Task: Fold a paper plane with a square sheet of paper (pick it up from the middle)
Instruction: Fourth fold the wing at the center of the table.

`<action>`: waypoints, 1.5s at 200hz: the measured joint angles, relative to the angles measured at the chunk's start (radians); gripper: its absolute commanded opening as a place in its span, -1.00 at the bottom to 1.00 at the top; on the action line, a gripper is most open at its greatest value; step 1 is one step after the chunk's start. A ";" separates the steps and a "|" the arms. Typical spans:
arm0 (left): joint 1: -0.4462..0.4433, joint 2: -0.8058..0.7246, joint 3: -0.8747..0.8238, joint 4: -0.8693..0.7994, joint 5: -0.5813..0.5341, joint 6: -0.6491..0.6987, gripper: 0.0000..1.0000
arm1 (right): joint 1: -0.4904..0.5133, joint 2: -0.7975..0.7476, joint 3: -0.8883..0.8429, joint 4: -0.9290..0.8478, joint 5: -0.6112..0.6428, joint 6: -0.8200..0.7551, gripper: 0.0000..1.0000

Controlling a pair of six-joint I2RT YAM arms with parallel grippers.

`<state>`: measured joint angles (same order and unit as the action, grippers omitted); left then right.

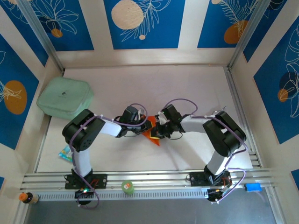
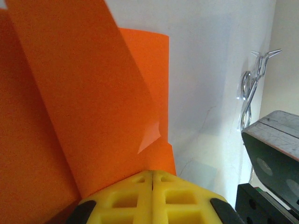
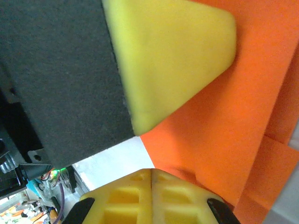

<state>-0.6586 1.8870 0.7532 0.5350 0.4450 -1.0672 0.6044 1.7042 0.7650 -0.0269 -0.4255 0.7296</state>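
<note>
While both arms crowd the middle of the white bench (image 1: 187, 88), the jaws of the left gripper (image 2: 152, 173) are pressed flat together with the thin bright orange square sheet of paper (image 2: 84, 116) fanning out from between them. So they are gripping it. The jaws of the right gripper (image 3: 151, 171) are closed too, and orange paper runs right up to their tips, so I take it they are nipping an edge.

From above, the sheet sits between the two grippers as a small pointed wedge aimed at the near edge. I cannot tell whether it rests on the bench or hangs just off it.

I would say the folding is partway along. The close views show overlapping layers, straight fold lines, and one little dog-eared corner. No narrow dart with a centre crease shows yet, so the later folds look undone.

Well apart at the far left lies a pale green cushion-like pad (image 1: 64, 97).
</note>
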 measured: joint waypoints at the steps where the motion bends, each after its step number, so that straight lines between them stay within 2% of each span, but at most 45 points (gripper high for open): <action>1: 0.000 0.000 0.000 0.000 0.000 0.000 -0.98 | -0.001 0.000 -0.001 0.002 -0.002 0.000 -0.97; 68: 0.000 0.000 -0.001 0.002 0.000 0.000 -0.98 | -0.004 -0.001 -0.081 0.062 -0.037 0.011 -0.96; 125: 0.000 0.000 -0.005 0.009 0.000 0.000 -0.99 | -0.023 -0.080 -0.080 0.060 -0.035 0.011 -0.95; 216: 0.000 0.000 -0.007 0.012 0.000 -0.001 -0.99 | -0.029 -0.006 -0.112 0.083 -0.037 0.011 -0.96; 300: 0.000 0.000 -0.016 0.026 0.012 -0.009 -0.99 | 0.014 -0.060 -0.187 0.132 -0.020 0.023 -0.97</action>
<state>-0.6590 1.8870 0.7372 0.5610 0.4568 -1.0760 0.6182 1.6440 0.5777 0.1051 -0.4458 0.7525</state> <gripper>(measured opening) 0.041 0.042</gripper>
